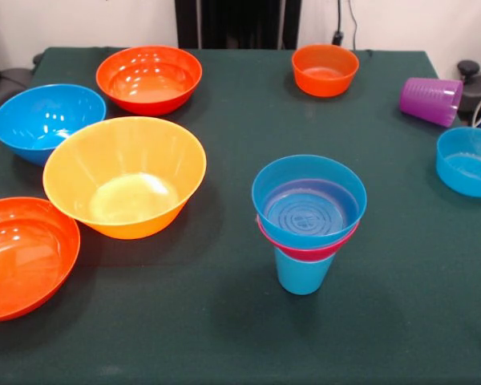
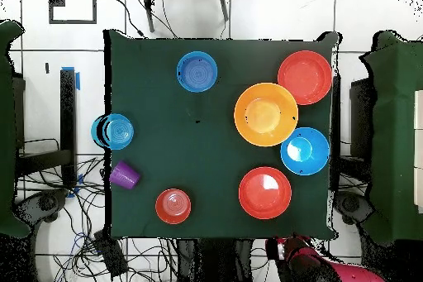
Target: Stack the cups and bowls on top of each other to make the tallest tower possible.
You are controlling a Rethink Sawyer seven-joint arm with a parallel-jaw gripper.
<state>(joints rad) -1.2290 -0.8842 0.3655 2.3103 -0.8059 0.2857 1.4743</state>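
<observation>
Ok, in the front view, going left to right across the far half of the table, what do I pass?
Large blue bowl → red-orange bowl → small orange bowl → purple cup, lying on its side → small blue bowl.

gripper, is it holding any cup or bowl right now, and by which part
Nothing is held. The gripper shows only in the overhead view, and the cups and bowls, including the started tower, rest on the table untouched.

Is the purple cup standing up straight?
No, the purple cup lies tipped on its side near the table's edge.
</observation>
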